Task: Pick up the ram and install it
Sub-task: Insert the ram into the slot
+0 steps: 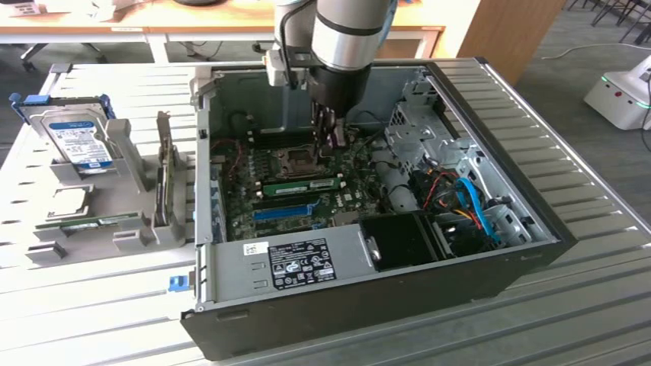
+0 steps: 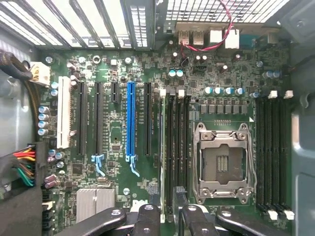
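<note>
Standing on edge in a memory slot, the ram (image 2: 163,147) lies between the blue slot (image 2: 130,120) and the socket (image 2: 222,160), inside the case (image 1: 529,252) on the table (image 1: 590,191). The tool (image 2: 168,219) hangs over one end of it with its fingers (image 2: 147,216) slightly open, one on each side of the stick and apart from it. It holds nothing.

The ram looks light, stiff and very thin, and it is probably easy to damage: flexing could crack it, and the chips and contact edge should not be pinched. The best hold is likely across its two flat faces near the upper long edge, taken squarely so it does not twist. The faces are smooth, so a light grip might slip.

The lower edge is sunk in the slot, so I cannot tell whether it is pressed fully home. The fingers cover the latch at the near end. The far latch is too small to judge as shut or sprung. From the exterior view the tool is plainly visible below the arm (image 1: 351,38). A second stick (image 1: 100,222) sits low in a holder on the table, partly hidden.
</note>
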Action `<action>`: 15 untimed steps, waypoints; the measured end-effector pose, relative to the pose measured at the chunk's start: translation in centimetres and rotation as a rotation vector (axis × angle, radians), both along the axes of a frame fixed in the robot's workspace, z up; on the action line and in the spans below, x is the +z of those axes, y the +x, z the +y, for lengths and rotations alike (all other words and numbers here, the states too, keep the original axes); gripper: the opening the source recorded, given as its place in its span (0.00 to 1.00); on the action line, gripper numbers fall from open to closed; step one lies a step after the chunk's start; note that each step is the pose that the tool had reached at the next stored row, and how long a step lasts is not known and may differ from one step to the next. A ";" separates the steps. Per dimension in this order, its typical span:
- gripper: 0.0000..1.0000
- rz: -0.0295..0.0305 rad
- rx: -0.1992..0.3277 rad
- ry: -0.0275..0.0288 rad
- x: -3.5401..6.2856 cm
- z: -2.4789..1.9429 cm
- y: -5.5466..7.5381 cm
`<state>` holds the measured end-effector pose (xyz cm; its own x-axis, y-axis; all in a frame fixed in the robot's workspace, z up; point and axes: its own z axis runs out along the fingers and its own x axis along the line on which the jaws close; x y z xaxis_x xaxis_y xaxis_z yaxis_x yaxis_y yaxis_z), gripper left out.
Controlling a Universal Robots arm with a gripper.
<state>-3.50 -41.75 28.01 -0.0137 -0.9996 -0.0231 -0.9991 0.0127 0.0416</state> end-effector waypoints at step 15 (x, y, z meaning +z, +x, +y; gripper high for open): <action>0.25 -0.0001 0.000 -0.0005 2.50 0.00 0.0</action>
